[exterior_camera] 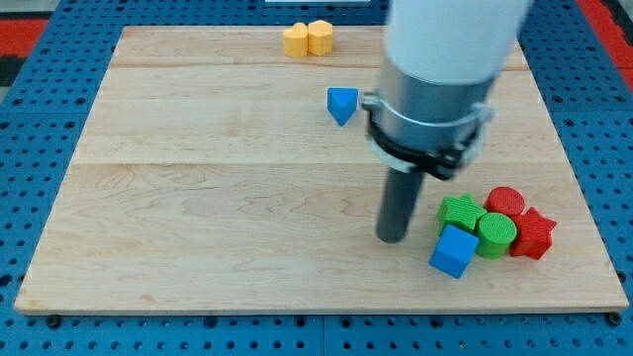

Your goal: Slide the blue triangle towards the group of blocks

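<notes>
Blue triangle (342, 104): upper centre of frame, up-left of my tip (393, 238). Tip: bare rod, holding nothing, touching no block. Group (495, 229): lower right, just right of tip; blue cube (454, 251) probably nearest.

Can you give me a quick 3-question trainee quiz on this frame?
1. True or false: my tip touches the blue triangle.
2. Which block lies nearest my tip? A) blue cube B) red star C) yellow pair
3. Fill in: the group at the view's lower right holds ___ blocks.

Key: 1 false, the tip stands apart, below and right of the triangle. 2 A. 3 five: blue cube, green star, green cylinder, red cylinder, red star.
</notes>
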### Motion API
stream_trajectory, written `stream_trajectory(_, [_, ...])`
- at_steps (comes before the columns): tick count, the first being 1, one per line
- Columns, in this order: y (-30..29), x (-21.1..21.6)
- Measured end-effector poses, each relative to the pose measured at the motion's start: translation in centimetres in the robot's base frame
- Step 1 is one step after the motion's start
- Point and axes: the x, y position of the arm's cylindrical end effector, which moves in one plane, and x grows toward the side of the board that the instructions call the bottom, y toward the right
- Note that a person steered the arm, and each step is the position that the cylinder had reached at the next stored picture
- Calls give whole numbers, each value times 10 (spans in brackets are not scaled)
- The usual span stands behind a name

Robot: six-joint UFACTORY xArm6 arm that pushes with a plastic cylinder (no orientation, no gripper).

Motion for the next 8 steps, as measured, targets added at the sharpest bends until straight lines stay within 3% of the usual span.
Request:
stream_trajectory(4, [11, -213])
stream_trajectory(5, [-16, -224])
stream_trajectory(6, [-18, -191])
stream_trajectory(8, [-31, -176])
